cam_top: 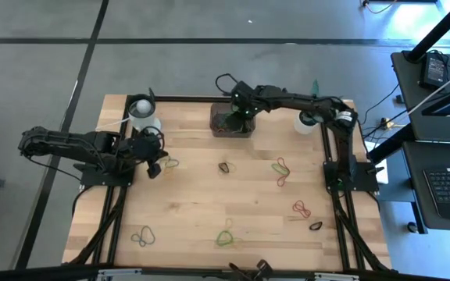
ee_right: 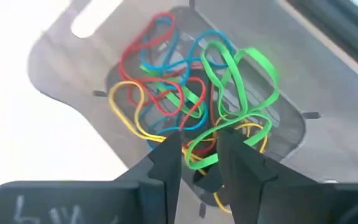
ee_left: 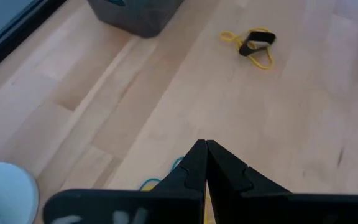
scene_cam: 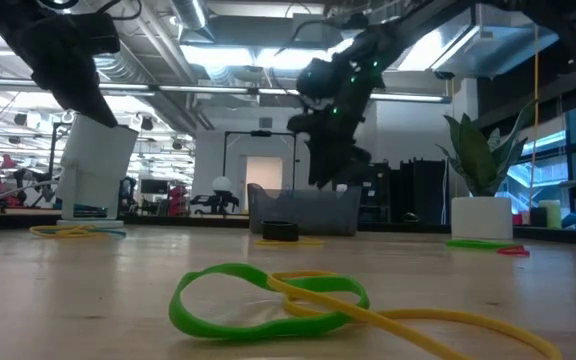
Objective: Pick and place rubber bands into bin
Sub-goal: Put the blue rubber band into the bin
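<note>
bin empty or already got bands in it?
Not empty. The right wrist view shows a tangle of rubber bands lying inside the bin, under the right gripper, whose fingers stand apart.

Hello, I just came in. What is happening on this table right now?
The robot is collecting rubber bands into the bin at the table's far edge. The right gripper hangs over the bin with its fingers apart, above a tangle of coloured bands already inside. The left gripper is shut, well above the table's left side near a white cup. Several loose bands lie on the wood, not yet collected.
</note>
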